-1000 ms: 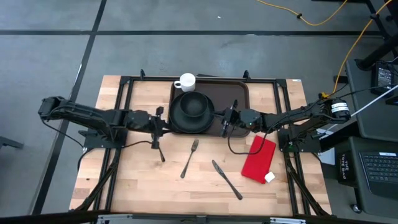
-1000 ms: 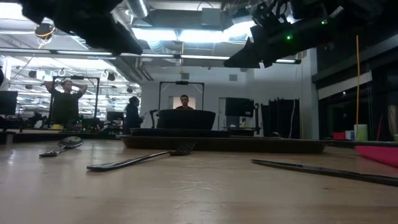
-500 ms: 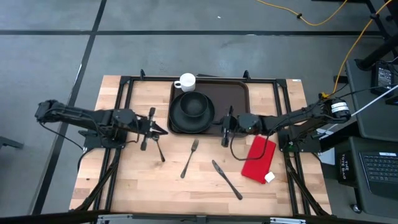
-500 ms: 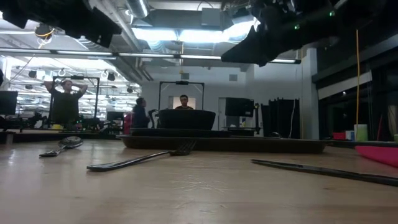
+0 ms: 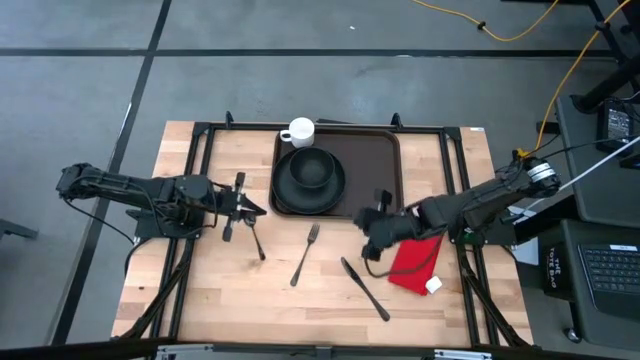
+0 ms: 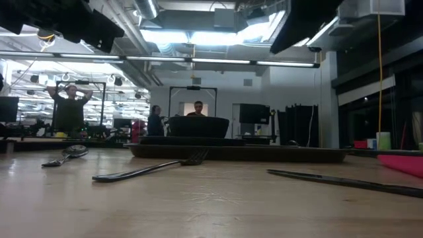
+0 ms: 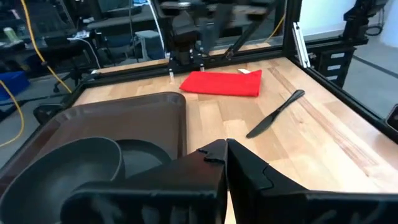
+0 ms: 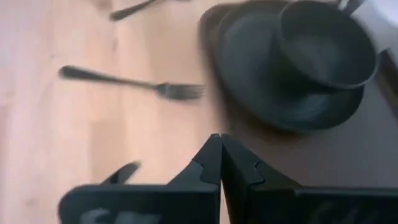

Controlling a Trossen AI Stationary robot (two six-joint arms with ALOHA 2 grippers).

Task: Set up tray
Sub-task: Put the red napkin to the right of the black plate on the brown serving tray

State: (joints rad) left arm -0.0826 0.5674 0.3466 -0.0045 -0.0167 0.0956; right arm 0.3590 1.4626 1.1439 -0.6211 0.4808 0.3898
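Knife (image 5: pixel 365 289): we see it lowest in the high view, lying slantwise on the bare worktop (image 5: pixel 230 290), right of centre; it is not yet on the tray, so we judge it is waiting to be placed.
Red napkin (image 5: pixel 415 262): just right of the knife, flat on the wood, with a small white tag at its lower corner; the right arm crosses over its upper edge.
Fork (image 5: pixel 306 253): centre of the frame, tines towards the tray, loose on the wood like the knife.
Spoon (image 5: pixel 254 238): left of the fork, just below the left gripper, also loose.
Right gripper (image 5: pixel 368 222): right of centre, between fork and napkin, just below the tray's lower right corner; its jaws are pressed together and hold nothing, as the right wrist view shows.
Left gripper (image 5: pixel 248 205): left of centre, beside the plate's left edge; jaws closed together, empty, so we judge this arm is waiting.
Tray (image 5: pixel 375 165): upper centre, flat on the worktop, its right half bare, which we take as room for the cutlery.
Black plate (image 5: pixel 284 191): on the tray's left half, carrying a black bowl (image 5: pixel 313 168).
White cup (image 5: pixel 299 131): farthest up, at the tray's upper left corner.
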